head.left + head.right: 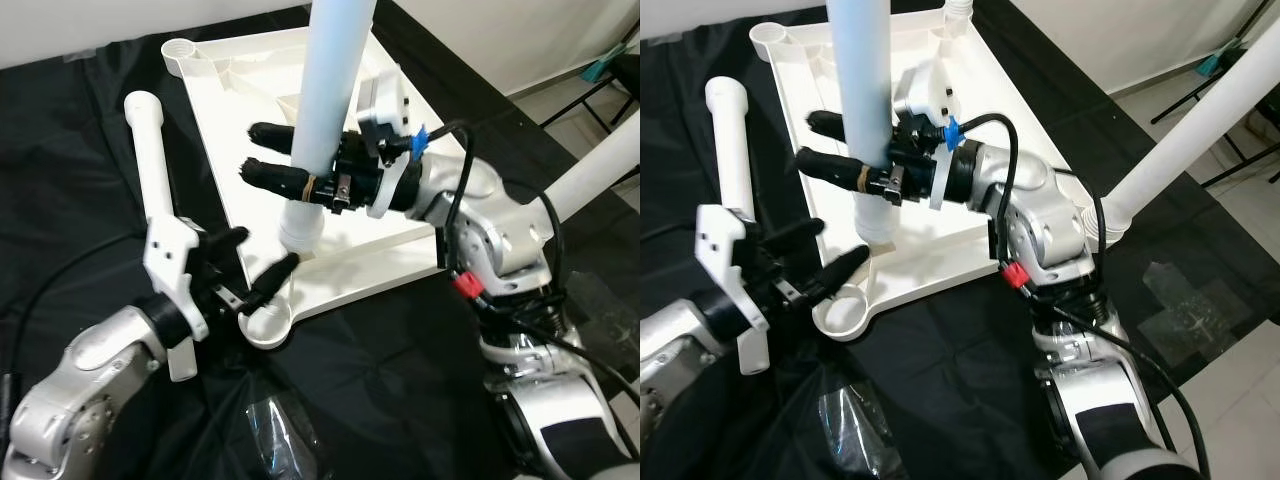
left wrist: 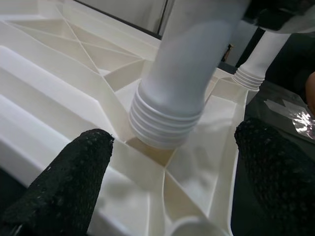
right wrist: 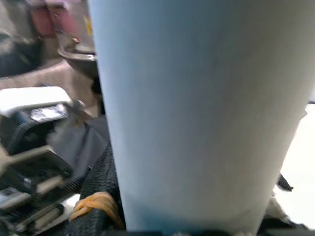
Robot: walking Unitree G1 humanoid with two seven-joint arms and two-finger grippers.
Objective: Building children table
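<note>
White plastic tabletop (image 1: 345,275) lying upside down, ribbed underside up, round leg sockets at its corners, pale leg tube (image 1: 325,110) upright with its ribbed end just above the tabletop's near edge, second white leg (image 1: 152,150) beside the tabletop's left edge

The table top (image 1: 262,130) is plain white, lying on a black cloth (image 1: 70,150). The leg (image 1: 330,90) held upright over it is white with a pale blue cast. Another white leg (image 1: 152,150) lies near the table top's left edge. Both grippers, left (image 1: 262,262) and right (image 1: 268,152), have black fingers on silver arms; the right carries an orange band (image 3: 96,204) and a blue clip (image 1: 418,139). A red tag (image 1: 464,285) hangs on its cable.
</note>
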